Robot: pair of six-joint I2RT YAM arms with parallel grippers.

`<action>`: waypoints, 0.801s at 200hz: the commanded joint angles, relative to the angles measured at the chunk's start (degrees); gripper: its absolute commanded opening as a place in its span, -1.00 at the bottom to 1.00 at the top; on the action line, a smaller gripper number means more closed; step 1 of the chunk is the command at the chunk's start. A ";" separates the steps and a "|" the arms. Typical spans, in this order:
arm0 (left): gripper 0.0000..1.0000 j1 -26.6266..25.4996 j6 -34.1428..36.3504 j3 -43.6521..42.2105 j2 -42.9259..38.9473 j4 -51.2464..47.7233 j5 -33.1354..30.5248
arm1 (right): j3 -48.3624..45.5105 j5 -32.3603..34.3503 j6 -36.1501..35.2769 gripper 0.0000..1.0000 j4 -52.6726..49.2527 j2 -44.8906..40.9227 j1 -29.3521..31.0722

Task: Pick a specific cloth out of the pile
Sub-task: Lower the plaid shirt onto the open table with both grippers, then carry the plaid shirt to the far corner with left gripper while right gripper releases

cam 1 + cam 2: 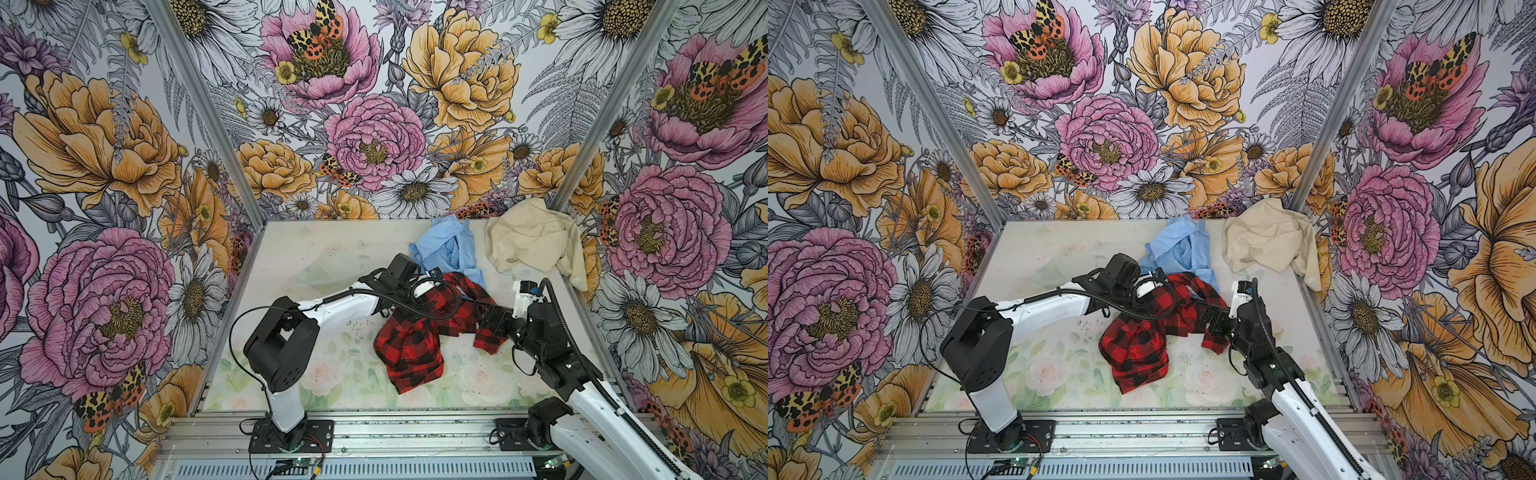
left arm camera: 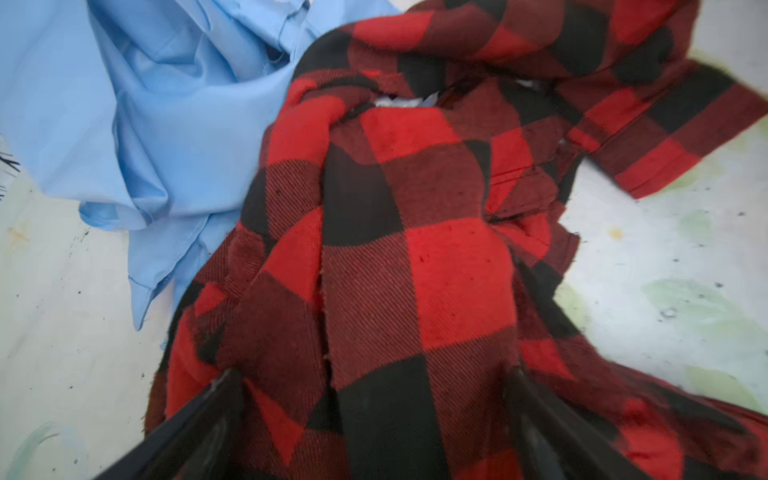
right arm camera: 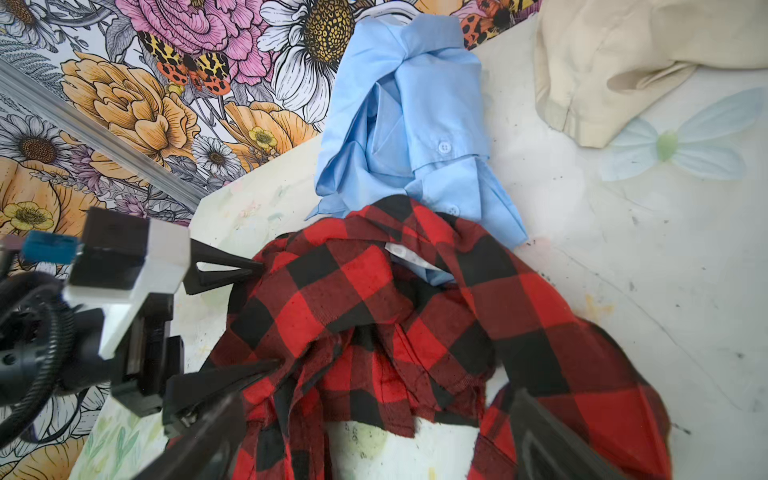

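1. Well, the cloth [image 1: 419, 332], the red-and-black check one, lies with its collar end touching the light blue cloth [image 1: 449, 249] and partly over its hem. From there its long body runs away from the blue one, toward the feet of the two arms.
2. The left gripper [image 2: 372, 370] stands at the end just beside the light blue cloth. Its jaws are wide apart. A bunched ridge of check fabric lies between them, running the same way as the fingers, and they do not pinch it.
3. The right gripper [image 3: 378, 395] is farther from the light blue cloth, over the sleeve part of the check garment. Its jaws are spread too, with fabric and a bare bit of the table [image 3: 665, 291] between them.
4. I judge the left gripper to be nearer to a good fold. It is also nearer to the blue hem, so closing there may catch both cloths.
5. The check fabric looks thick, brushed and twilled, with soft heavy folds. A white tag [image 3: 409, 255] shows inside the collar, and a little blue shows through beside it.
6. The light blue cloth is thin and smooth, with a button [image 3: 444, 146] and sharp creases. The cream-beige cloth [image 1: 532, 245] lies apart from it, toward the far corner, and it is matte and crumpled.
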 commanded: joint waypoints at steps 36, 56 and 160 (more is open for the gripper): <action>-0.02 -1.41 -5.55 4.02 5.66 5.30 -10.33 | -0.30 0.09 0.85 0.99 -2.27 -2.32 -0.01; -0.79 -2.65 -5.55 3.66 3.38 7.20 -12.65 | -0.01 -0.40 0.73 0.99 -2.96 -2.23 0.00; -1.00 14.56 -14.61 -0.60 -33.71 21.45 -15.65 | 18.17 2.36 -7.53 0.99 -3.08 12.26 -0.01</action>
